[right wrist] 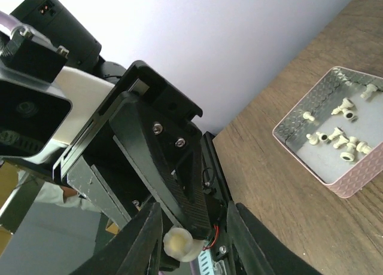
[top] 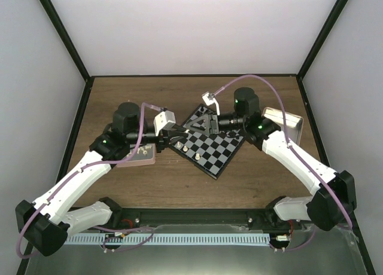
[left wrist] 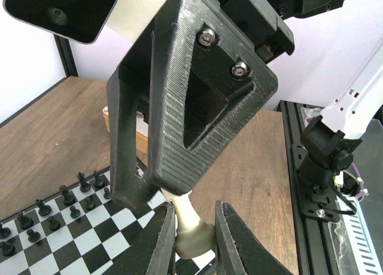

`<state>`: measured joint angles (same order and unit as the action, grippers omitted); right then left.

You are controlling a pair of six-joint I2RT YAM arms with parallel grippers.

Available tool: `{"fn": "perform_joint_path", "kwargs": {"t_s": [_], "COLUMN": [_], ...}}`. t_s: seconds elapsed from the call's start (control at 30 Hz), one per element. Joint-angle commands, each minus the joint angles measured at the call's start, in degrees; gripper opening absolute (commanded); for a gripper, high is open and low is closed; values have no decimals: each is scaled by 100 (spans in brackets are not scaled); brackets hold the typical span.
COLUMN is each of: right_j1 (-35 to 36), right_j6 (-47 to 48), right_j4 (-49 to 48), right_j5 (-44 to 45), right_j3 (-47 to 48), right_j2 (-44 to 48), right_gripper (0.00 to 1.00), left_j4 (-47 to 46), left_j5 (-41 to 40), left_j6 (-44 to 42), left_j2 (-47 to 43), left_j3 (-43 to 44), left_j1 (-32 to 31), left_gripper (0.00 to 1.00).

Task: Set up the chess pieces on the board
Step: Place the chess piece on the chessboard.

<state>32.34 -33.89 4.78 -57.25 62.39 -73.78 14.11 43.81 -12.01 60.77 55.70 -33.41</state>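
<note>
light: bright, diffuse | shadows: faint on table (top: 263, 173) | wrist views: close chess piece (left wrist: 192, 239) slightly soft

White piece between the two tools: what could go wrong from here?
1. The left tool grips the white piece while the right tool stands open wider than it. If the left lets go before the right clamps, the piece could fall.
2. It could land on the board near the standing white pieces and topple some.
3. The tools nearly touch, so slight misalignment might bump them together.
</note>
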Motion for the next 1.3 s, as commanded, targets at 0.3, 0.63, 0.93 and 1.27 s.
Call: {"fn": "perform_joint_path", "kwargs": {"t_s": [0.3,0.63,0.93,1.27], "right_j1": [173,191,779,1132], "right_j6": [-56,458,83,-414], "right_j4": [-45,867,2011,2005], "right_j5": [14,3384,6315,6299], "right_j3": [-98,-629,-1687,-2421], "right_j2": [28,587,1015,635], "right_gripper": [4,1,1,1], "left_j4": [-31,-280,-638,-769], "left_j5": [-117,-1034,-3117,-3524], "left_j6": [-142,450,1666,2115], "left_j2": [31,-124,33,403], "left_j3": [-9,-150,-95,-86], "left_j1": [-25,-25,-8,-7], "left_gripper": [14,82,88,91]}}
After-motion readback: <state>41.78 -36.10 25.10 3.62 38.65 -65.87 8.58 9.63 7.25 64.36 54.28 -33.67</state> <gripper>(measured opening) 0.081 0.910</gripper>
